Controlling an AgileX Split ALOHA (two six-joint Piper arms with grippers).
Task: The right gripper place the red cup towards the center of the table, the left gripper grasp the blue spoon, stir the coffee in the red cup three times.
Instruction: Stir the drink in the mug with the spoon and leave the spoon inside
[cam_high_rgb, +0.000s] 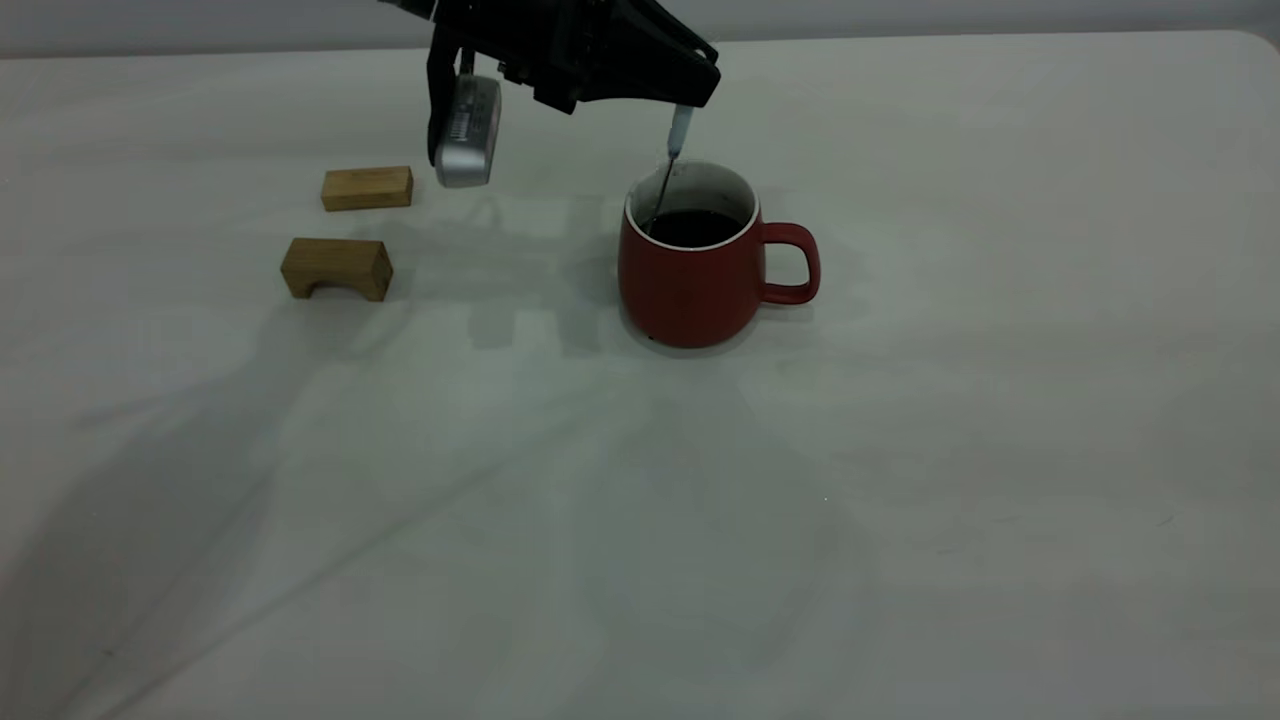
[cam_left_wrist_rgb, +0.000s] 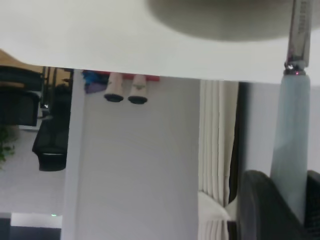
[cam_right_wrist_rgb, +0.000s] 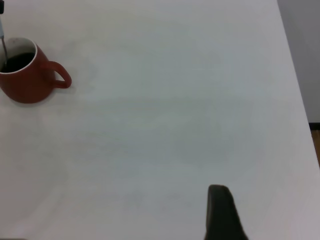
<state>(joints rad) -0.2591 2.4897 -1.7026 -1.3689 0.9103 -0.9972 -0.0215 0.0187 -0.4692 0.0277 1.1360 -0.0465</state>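
The red cup (cam_high_rgb: 690, 285) stands upright near the middle of the table (cam_high_rgb: 900, 450), handle pointing right, with dark coffee (cam_high_rgb: 693, 227) inside. My left gripper (cam_high_rgb: 683, 100) hovers just above its rim, shut on the pale handle of the blue spoon (cam_high_rgb: 678, 135). The spoon hangs nearly upright, its metal neck dipping into the coffee at the cup's left side. In the left wrist view the black fingers (cam_left_wrist_rgb: 260, 205) clamp the spoon handle (cam_left_wrist_rgb: 292, 125). From the right wrist view the cup (cam_right_wrist_rgb: 25, 82) sits far off; only one black fingertip (cam_right_wrist_rgb: 220, 210) of my right gripper shows, with nothing against it.
Two tan wooden blocks lie left of the cup: a flat bar (cam_high_rgb: 367, 188) and an arched one (cam_high_rgb: 336, 268). The table's right edge (cam_right_wrist_rgb: 295, 90) runs close to the right arm. Bare tabletop spreads in front of and right of the cup.
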